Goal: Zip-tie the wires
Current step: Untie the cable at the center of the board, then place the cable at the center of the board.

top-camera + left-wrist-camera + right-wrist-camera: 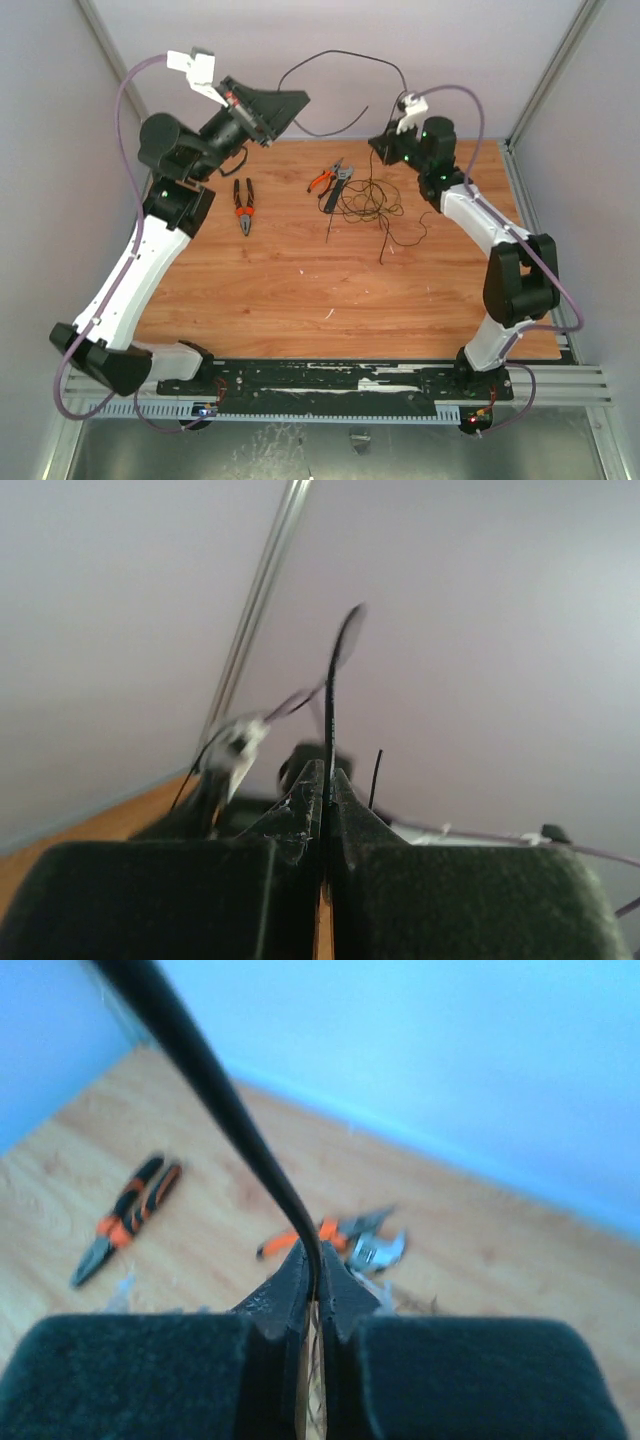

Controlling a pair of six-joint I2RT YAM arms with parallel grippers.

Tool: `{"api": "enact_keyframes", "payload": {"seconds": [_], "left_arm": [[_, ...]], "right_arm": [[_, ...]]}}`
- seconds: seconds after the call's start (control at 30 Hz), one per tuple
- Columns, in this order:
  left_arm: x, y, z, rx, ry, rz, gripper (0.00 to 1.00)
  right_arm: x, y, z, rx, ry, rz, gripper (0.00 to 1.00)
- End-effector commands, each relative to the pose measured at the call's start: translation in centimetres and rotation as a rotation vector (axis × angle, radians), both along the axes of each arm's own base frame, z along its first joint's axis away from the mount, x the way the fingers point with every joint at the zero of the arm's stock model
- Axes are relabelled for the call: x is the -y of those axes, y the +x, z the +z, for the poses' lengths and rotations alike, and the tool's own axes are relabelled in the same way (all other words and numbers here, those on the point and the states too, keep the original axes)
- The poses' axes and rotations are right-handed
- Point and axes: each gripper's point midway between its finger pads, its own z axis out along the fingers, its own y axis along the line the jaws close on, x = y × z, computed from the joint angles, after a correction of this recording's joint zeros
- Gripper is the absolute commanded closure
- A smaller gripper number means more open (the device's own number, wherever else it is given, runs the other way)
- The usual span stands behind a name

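Holds a raised length of the long, very thin black-brown flexible wires [335,53] between both arms, high above the brown wooden tabletop [300,290]. Pinches it on the left with the black two-finger left gripper [296,102], jaws pressed together on the strand; from the left wrist, shows the fingers of the left gripper [325,780] meeting with only a thin dark line rising from between them. Pinches it on the right with the black right gripper [383,147], likewise clamped tight; from the right wrist, shows the strand climbing up and to the left out of the closed right gripper [313,1272]. Arches the strand between the two grips, with a loose tail curling out below the left one. Lying on the wood near the right gripper: the remaining loose loops of the wires, stray ends trailing toward the near edge. Just left of the loops: the thin straight black plastic zip tie [332,200], flat on the wood, held by neither gripper, one end by the small orange-handled cutters [322,180]. Further left, well apart, near the left arm: orange-and-black long-nose pliers [243,207], closed, tips toward the near edge. Beyond the right fingertips in the wrist view: pliers [125,1222], cutters [315,1237], and a small grey metal piece [378,1252] beside the cutters, too blurred to identify.
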Motion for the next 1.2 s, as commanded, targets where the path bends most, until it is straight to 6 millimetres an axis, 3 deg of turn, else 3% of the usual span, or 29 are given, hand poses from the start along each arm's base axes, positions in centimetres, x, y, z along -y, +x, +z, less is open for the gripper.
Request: {"api": "enact_keyframes", "payload": {"seconds": [0.0, 0.2, 0.3, 0.37, 0.5, 0.57, 0.67, 0.83, 0.93, 1.03, 1.17], "left_arm": [[-2.0, -1.1, -1.7, -0.022, -0.048, 0.022, 1.0], [-2.3, -1.6, -6.3, -0.123, -0.003, 0.022, 1.0], [-2.7, -1.8, -8.3, -0.161, 0.029, 0.044, 1.0], [-3.1, -1.7, -10.0, -0.201, 0.075, 0.067, 1.0], [-4.7, -1.5, -14.7, -0.333, 0.189, 0.156, 1.0], [-5.9, -1.4, -17.1, -0.406, 0.249, 0.217, 1.0], [-7.6, -1.3, -20.8, -0.51, 0.342, 0.299, 1.0], [-9.5, -2.2, -24.7, -0.619, 0.409, 0.377, 1.0], [-11.3, -2.5, -27.8, -0.702, 0.479, 0.458, 1.0], [-13.0, -2.8, -30.4, -0.762, 0.532, 0.533, 1.0], [-14.0, -3.1, -33.8, -0.824, 0.577, 0.575, 1.0]], "right_arm": [[2.2, 0.4, 11.8, 0.246, 0.028, -0.105, 1.0], [4.2, -0.4, 18.7, 0.418, 0.051, -0.185, 1.0], [5.2, -1.3, 20.2, 0.479, 0.049, -0.216, 1.0], [6.3, -1.5, 19.9, 0.46, -0.011, -0.267, 1.0], [11.8, -2.5, 16.4, 0.326, -0.201, -0.511, 1.0], [15.3, -4.3, 14.2, 0.236, -0.296, -0.652, 1.0], [17.8, -7.2, 9.5, 0.088, -0.389, -0.732, 1.0], [17.8, -12.1, 1.8, -0.155, -0.463, -0.7, 1.0], [18.1, -15.5, -4.2, -0.334, -0.609, -0.674, 1.0], [19.1, -18.5, -8.7, -0.448, -0.724, -0.682, 1.0], [18.4, -18.7, -9.4, -0.453, -0.704, -0.664, 1.0]]}}
